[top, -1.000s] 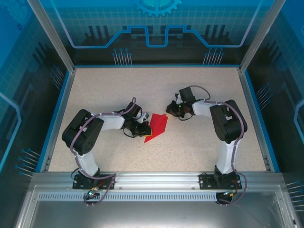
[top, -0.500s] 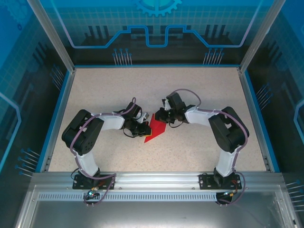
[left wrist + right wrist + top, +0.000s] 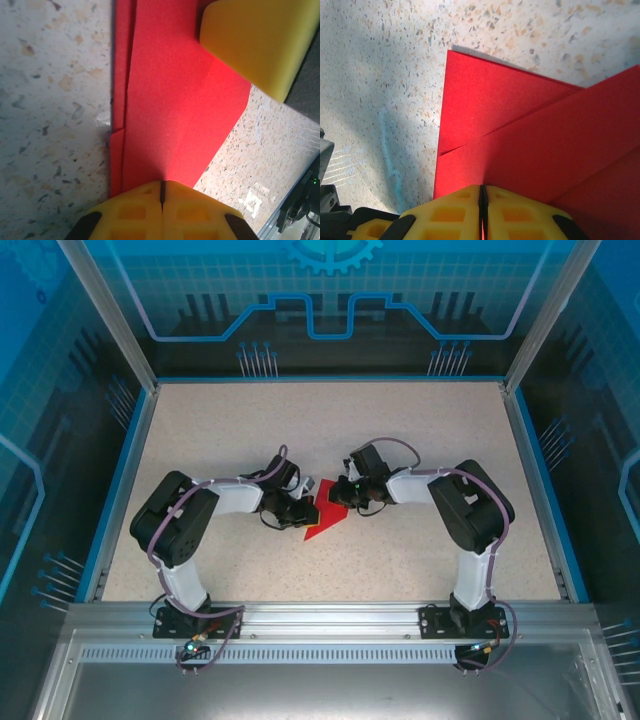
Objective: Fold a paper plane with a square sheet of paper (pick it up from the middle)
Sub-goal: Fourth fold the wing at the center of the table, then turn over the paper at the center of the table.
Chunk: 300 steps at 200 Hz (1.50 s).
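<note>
Speckled beige tabletop is spreading out inside the blue-walled cell, and the square sheet of paper is lying near its middle, already folded into a bright red wedge whose point is aiming toward 7 o'clock.

What is changing is on my right side. A second ago my right hand was hanging off the wedge at its 2 o'clock side. It has been swinging in toward 8 o'clock and is now sitting on the paper's upper corner. My left hand has been staying put on the paper's 9 o'clock edge throughout. I am judging that both hands are now bearing on the paper, so the next crease can be worked.

From my left wrist, my left hand is showing its yellow pads closed tight together with their tips on the red. I cannot tell whether they are pinching or only pressing. One right finger is resting on the paper at 1 o'clock.

From my right wrist, my right hand is narrow too. A sliver of red is showing in the seam, so I am judging a layer caught between the pads.

The paper is looking matte, with crisp straight edges and overlapping flaps lying nearly flat.
</note>
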Available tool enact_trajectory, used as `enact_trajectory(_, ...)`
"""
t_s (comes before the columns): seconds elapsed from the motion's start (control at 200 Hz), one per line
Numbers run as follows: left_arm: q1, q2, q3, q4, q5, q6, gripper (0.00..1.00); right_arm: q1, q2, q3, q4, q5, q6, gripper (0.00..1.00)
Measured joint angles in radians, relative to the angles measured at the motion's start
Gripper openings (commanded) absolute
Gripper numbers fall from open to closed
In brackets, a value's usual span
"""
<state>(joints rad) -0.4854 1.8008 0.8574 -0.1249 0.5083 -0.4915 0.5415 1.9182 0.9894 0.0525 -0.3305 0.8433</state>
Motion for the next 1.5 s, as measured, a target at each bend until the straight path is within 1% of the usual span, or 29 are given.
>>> enact_trajectory(0.245,-0.01,-0.008,0.0,-0.002,-0.02,0.0,0.0,-0.077,0.0,0.044,-0.064,0.026,-0.037,0.12)
enact_trajectory(0.415,-0.018,-0.016,0.002,-0.011,-0.037,0.0,0.03,-0.087,-0.018,0.06,-0.113,0.045,-0.06,0.14)
enact_trajectory(0.535,-0.029,-0.027,0.009,-0.039,-0.05,0.0,0.08,-0.087,-0.079,0.057,-0.155,0.064,-0.071,0.17)
enact_trajectory(0.615,-0.038,-0.038,0.011,-0.076,-0.054,0.0,0.12,-0.086,-0.144,0.043,-0.166,0.074,-0.073,0.21)
enact_trajectory(0.755,-0.041,-0.082,0.022,-0.159,-0.072,0.002,0.23,-0.069,-0.266,-0.023,-0.174,0.097,-0.057,0.28)
enact_trajectory(0.88,-0.039,-0.129,0.063,-0.196,-0.087,0.005,0.27,-0.032,-0.322,-0.107,-0.172,0.111,-0.017,0.31)
enact_trajectory(0.935,-0.034,-0.145,0.082,-0.205,-0.095,0.014,0.29,-0.012,-0.327,-0.143,-0.172,0.115,0.003,0.33)
enact_trajectory(1.005,-0.023,-0.152,0.104,-0.217,-0.105,0.026,0.29,0.018,-0.327,-0.179,-0.177,0.121,0.032,0.35)
enact_trajectory(1.16,0.006,-0.134,0.137,-0.245,-0.127,0.057,0.33,0.068,-0.327,-0.213,-0.164,0.133,0.095,0.38)
enact_trajectory(1.501,0.01,-0.04,0.175,-0.29,-0.139,0.09,0.38,0.076,-0.307,-0.236,-0.088,0.138,0.181,0.39)
